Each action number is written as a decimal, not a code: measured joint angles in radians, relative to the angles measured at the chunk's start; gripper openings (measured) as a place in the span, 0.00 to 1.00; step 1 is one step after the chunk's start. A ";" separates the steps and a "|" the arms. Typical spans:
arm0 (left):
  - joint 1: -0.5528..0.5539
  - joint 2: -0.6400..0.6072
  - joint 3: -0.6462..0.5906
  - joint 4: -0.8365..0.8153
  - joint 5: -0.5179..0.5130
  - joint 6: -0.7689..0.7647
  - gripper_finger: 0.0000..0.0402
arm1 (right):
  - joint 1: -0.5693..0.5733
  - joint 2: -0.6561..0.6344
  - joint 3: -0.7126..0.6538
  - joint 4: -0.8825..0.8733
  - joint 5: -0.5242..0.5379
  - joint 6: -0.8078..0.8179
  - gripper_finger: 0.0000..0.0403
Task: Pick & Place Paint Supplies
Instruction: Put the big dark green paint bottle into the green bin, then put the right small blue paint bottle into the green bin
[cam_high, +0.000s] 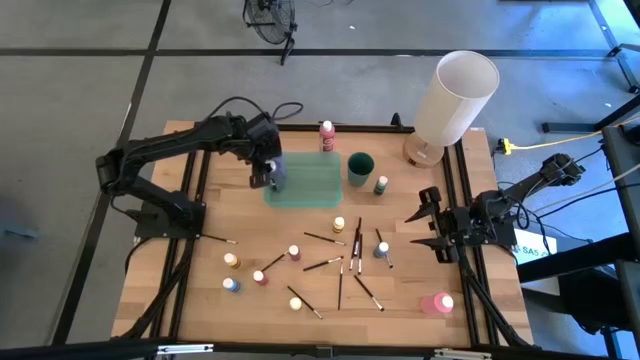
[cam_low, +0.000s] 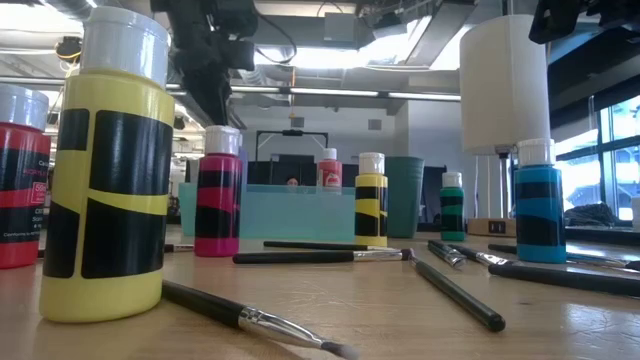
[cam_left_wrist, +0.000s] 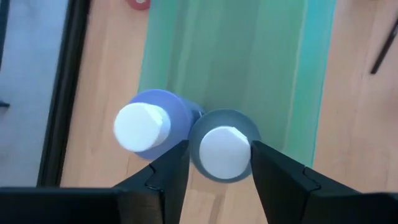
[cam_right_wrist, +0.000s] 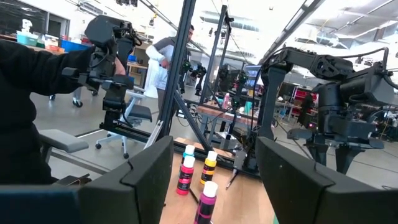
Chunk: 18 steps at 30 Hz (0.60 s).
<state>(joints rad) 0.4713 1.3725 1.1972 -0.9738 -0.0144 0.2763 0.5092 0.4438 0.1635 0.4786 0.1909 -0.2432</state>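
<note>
Grey concrete floor is surrounding a pale wooden table (cam_high: 200, 300) in the high view, with a black fan base standing beyond its far edge. A translucent green tray (cam_high: 310, 185) is lying near the far middle, a dark green cup (cam_high: 360, 168) just beside it and a big white cylinder (cam_high: 455, 98) toward the far right corner. The left gripper (cam_high: 270, 178) is hanging over the tray's left end; the right gripper (cam_high: 428, 222) is waiting at the right edge, fingers spread wide. I am counting about ten white-capped paint bottles: a red one (cam_high: 327, 136) behind the tray, a green one (cam_high: 381, 185) beside the cup, a pink one (cam_high: 437, 303) standing upright near the front right, and the rest scattered among some eight dark-handled brushes (cam_high: 323, 264) across the middle.

From table height, a yellow bottle (cam_low: 105, 170) with black label patches is looming at left, with magenta (cam_low: 218, 195), yellow (cam_low: 371, 200), green (cam_low: 452, 208) and blue (cam_low: 541, 205) bottles standing behind; a red bottle at the left edge is carrying small print too fine to read. Ceiling strip lights are glowing over the lab.

Looking down the left wrist, the fingers (cam_left_wrist: 168, 174) are closing narrowly on a grey-blue bottle (cam_left_wrist: 224, 149) over the tray's end, touching a purple bottle (cam_left_wrist: 146, 124).

Past the right wrist, a person (cam_right_wrist: 163, 53) is standing among racks.
</note>
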 joint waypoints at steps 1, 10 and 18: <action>0.000 -0.001 0.005 -0.005 -0.003 -0.010 0.41 | 0.000 0.000 0.000 0.000 0.000 0.000 0.57; -0.006 -0.002 0.083 -0.156 -0.017 -0.054 0.41 | 0.000 0.000 0.000 -0.003 0.000 0.000 0.57; -0.010 -0.029 0.117 -0.325 -0.015 -0.122 0.41 | 0.000 0.000 0.000 -0.004 -0.001 0.000 0.57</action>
<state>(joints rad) 0.4612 1.3433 1.3144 -1.2991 -0.0291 0.1540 0.5091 0.4438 0.1635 0.4747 0.1902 -0.2432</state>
